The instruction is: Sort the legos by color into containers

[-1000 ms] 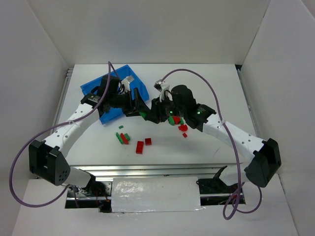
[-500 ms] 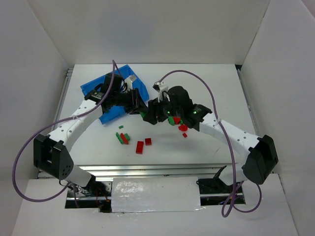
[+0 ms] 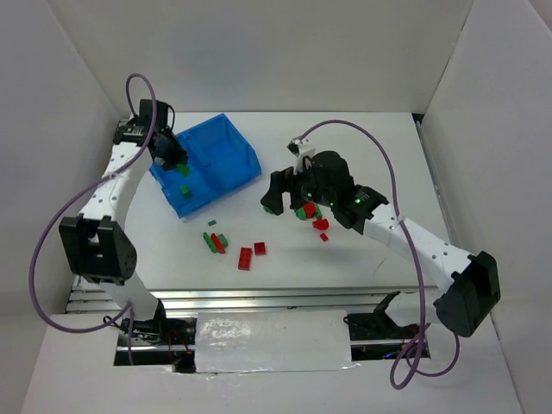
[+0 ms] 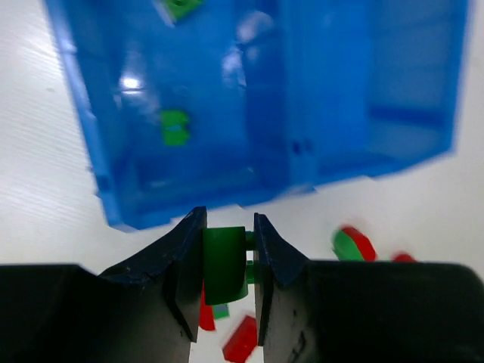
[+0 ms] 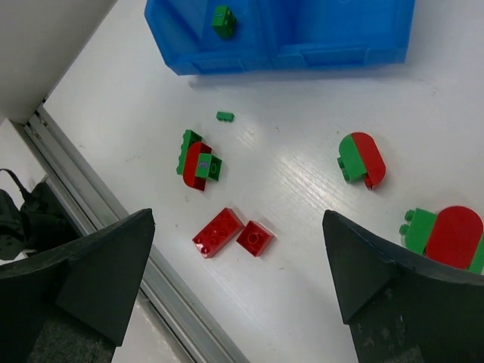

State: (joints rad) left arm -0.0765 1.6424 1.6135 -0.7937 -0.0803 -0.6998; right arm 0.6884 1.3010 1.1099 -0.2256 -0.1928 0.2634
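Left jaws pinch a green brick (image 4: 224, 265), seemingly at the bin (image 4: 363, 76); right jaws spread wide.

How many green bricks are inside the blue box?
2, both in one compartment of the blue box: one green brick mid-floor, another at the view's top edge.

The bin (image 3: 231, 148) sits far-left on the table (image 3: 388, 155), two bricks (image 3: 185, 190) in its left compartment (image 3: 196, 178), other bricks (image 3: 246, 257) scattered before it and rightward.
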